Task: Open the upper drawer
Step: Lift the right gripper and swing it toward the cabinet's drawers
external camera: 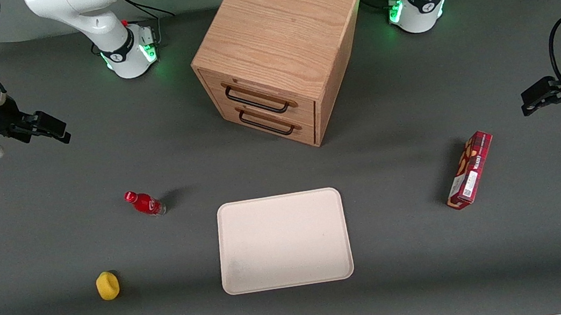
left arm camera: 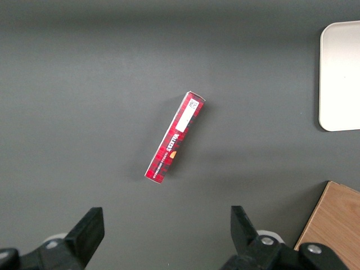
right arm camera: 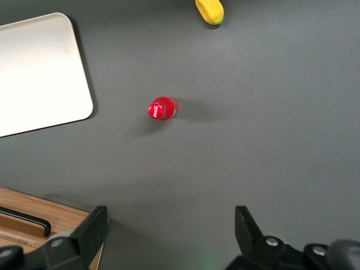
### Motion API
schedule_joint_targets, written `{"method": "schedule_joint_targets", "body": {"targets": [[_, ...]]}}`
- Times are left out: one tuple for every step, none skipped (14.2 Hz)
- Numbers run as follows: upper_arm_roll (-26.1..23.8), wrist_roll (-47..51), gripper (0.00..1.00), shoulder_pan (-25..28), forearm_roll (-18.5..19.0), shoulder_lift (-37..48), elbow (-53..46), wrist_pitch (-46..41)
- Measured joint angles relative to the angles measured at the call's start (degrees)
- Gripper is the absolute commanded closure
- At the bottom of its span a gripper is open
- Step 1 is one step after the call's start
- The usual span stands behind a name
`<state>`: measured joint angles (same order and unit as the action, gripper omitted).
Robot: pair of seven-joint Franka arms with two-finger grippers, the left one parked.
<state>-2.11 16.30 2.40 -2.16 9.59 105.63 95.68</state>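
gripper (external camera: 51,128) is seen raised over bare table (external camera: 23,224) at the working arm's end, well apart from the cabinet; in the wrist view its fingers (right arm camera: 93,230) are spread wide, nothing held between them. lemon (external camera: 107,285) is noted near the front camera, lying on the table. red bottle (external camera: 144,203) is found upright, farther from the camera than the lemon, between gripper and tray. tray (external camera: 283,241) is laid flat mid-table, in front of the cabinet (external camera: 277,33). cabinet is set at an angle, farther from the camera than the tray. upper drawer (external camera: 261,92) is seen fully shut, flush with the cabinet face, its black handle (external camera: 257,101) untouched; lower drawer (external camera: 269,118) shut likewise just below. red box (external camera: 469,169) is recorded toward the parked arm's end, lying on the table.
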Motion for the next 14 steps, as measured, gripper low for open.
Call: {"method": "schedule_joint_targets", "body": {"targets": [[0.0, 0.0, 0.00, 0.0, 0.0, 0.0, 0.0, 0.0], [0.0, 0.0, 0.00, 0.0, 0.0, 0.0, 0.0, 0.0], [0.0, 0.0, 0.00, 0.0, 0.0, 0.0, 0.0, 0.0], [0.0, 0.0, 0.00, 0.0, 0.0, 0.0, 0.0, 0.0], [0.0, 0.0, 0.00, 0.0, 0.0, -0.1, -0.2, 0.0], [0.0, 0.0, 0.00, 0.0, 0.0, -0.2, -0.7, 0.0], [-0.2, 0.0, 0.00, 0.1, 0.0, -0.5, -1.4, -0.1], [-0.7, 0.0, 0.00, 0.1, 0.0, -0.8, -2.4, -0.4], [-1.7, 0.0, 0.00, 0.2, -0.3, -1.2, -3.6, -1.2], [-3.1, 0.0, 0.00, 0.2, -1.3, -1.7, -5.0, -1.9], [-5.1, 0.0, 0.00, 0.3, -2.8, -2.3, -6.5, -2.6], [-7.4, 0.0, 0.00, 0.3, -3.9, -3.0, -7.7, -2.8], [-10.1, 0.0, 0.00, 0.4, -4.4, -3.7, -8.6, -2.8], [-12.8, 0.0, 0.00, 0.4, -4.5, -4.6, -9.5, -2.5]]}}
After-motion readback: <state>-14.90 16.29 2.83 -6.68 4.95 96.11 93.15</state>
